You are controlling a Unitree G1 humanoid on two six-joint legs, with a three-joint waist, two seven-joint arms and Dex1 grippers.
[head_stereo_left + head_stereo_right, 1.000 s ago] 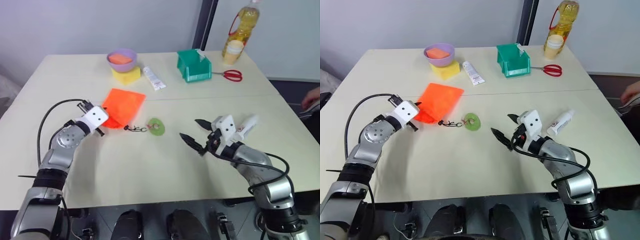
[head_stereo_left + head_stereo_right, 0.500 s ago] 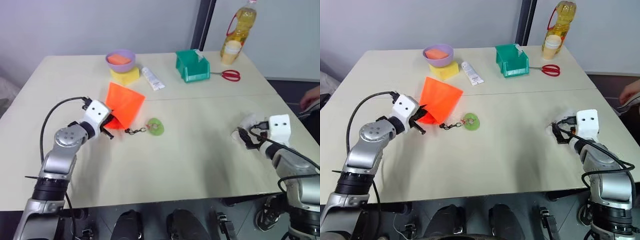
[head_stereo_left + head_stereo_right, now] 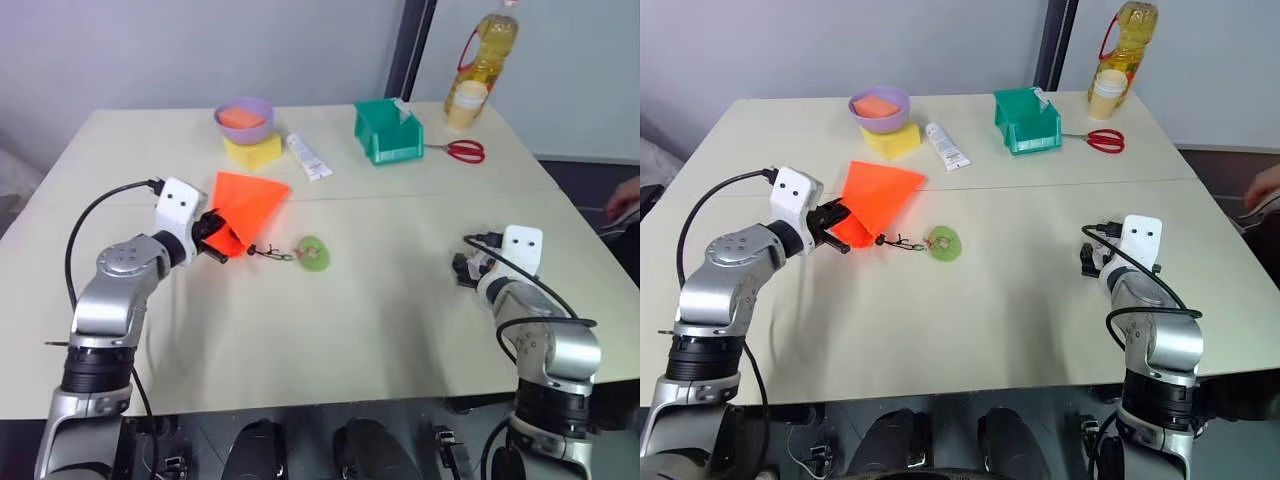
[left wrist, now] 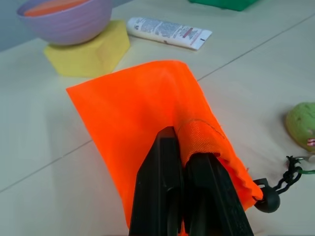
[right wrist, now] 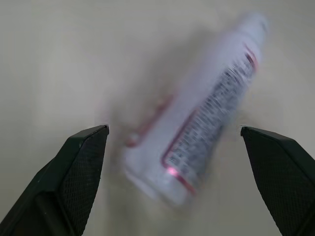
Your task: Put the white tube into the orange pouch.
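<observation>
Left end effector (image 4: 184, 196) clamped on the orange pouch (image 4: 147, 123), right end effector (image 5: 179, 162) (fingers wide apart) around the white tube (image 5: 206, 118).

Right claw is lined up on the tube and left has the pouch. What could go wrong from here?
1. The tube lies slantwise between the open right claw fingers; closing now could pinch it off-centre and roll or squirt it away.
2. The left claw is shut on one edge of the pouch, whose mouth looks flat, so the tube may not go in.
3. The cord and green tag trail on the table and could snag.
</observation>
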